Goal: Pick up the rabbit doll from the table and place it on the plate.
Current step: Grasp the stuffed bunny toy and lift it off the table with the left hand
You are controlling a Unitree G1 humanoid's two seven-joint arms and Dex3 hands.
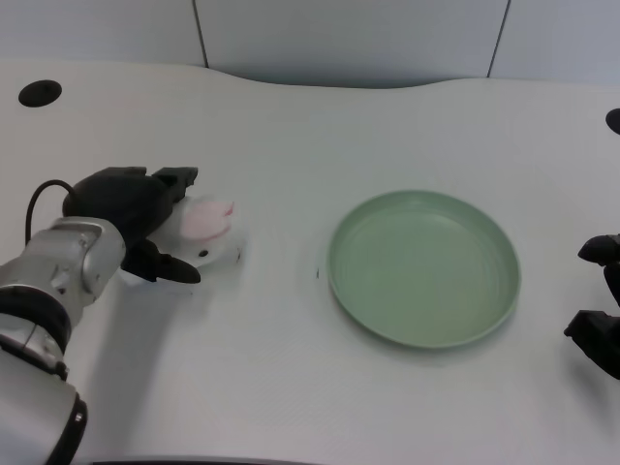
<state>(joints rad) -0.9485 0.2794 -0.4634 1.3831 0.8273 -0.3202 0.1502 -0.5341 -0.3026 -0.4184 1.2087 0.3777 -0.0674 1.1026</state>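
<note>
The rabbit doll (207, 231), white with pink ears, lies on the table left of centre. My left hand (136, 218) is against its left side. The upper fingers (178, 179) reach over the doll's far edge, and the thumb (170, 268) lies along its near edge. The fingers are spread around the doll, and a closed grip does not show. The doll's left part is hidden behind the hand. The green plate (423, 266) sits empty to the right of centre, well apart from the doll.
My right hand (601, 310) waits at the right edge, just beyond the plate. Dark round holes in the tabletop show at the far left (40, 93) and the far right (613, 120). A black cable (39, 199) loops behind my left wrist.
</note>
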